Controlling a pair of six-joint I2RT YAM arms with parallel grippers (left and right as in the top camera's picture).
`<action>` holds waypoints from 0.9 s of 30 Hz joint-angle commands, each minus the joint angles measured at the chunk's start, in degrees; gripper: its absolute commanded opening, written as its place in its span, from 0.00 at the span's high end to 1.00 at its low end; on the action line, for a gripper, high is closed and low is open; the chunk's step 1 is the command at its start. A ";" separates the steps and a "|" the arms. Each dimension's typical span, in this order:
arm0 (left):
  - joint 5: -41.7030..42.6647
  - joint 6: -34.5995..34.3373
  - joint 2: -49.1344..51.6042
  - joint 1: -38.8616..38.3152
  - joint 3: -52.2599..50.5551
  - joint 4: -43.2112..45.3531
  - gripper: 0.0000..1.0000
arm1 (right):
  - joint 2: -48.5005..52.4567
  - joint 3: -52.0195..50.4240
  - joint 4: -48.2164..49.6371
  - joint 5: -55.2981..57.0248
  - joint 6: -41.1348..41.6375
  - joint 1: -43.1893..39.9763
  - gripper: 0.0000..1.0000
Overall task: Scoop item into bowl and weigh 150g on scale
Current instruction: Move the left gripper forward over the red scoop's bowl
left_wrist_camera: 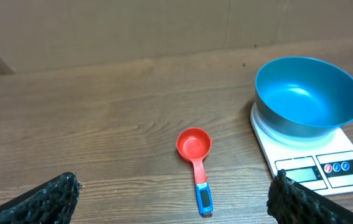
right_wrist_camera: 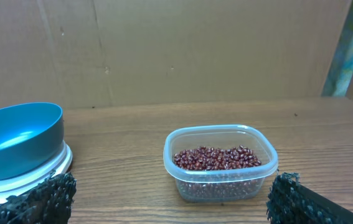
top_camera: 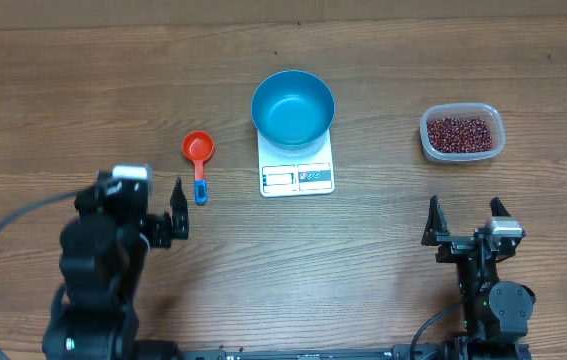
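Overhead | left hand (top_camera: 141, 200) and right hand (top_camera: 466, 215) both gaping, empty | risk: clumsy scooping maybe knocking bowl (top_camera: 293, 107) off scale (top_camera: 298, 178), scattering beans (top_camera: 460, 132)

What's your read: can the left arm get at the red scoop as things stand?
Probably yes. The left end effector stands open and faces the red scoop, which lies alone on bare table just ahead. The scale and blue bowl sit off to its right, clear of the path.
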 commanded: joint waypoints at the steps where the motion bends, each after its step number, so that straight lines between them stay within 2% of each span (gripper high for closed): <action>1: 0.31 0.31 6.99 0.42 6.67 -2.49 0.00 | -0.61 -0.61 0.31 0.28 -0.26 0.33 0.00; 21: 0.90 -1.90 46.25 0.44 41.18 -25.29 0.00 | -0.61 -0.61 0.31 0.31 -0.26 0.33 0.00; 27: 0.72 -1.88 56.06 1.14 48.15 -29.09 0.01 | -0.61 -0.61 0.31 0.28 -0.26 0.33 0.00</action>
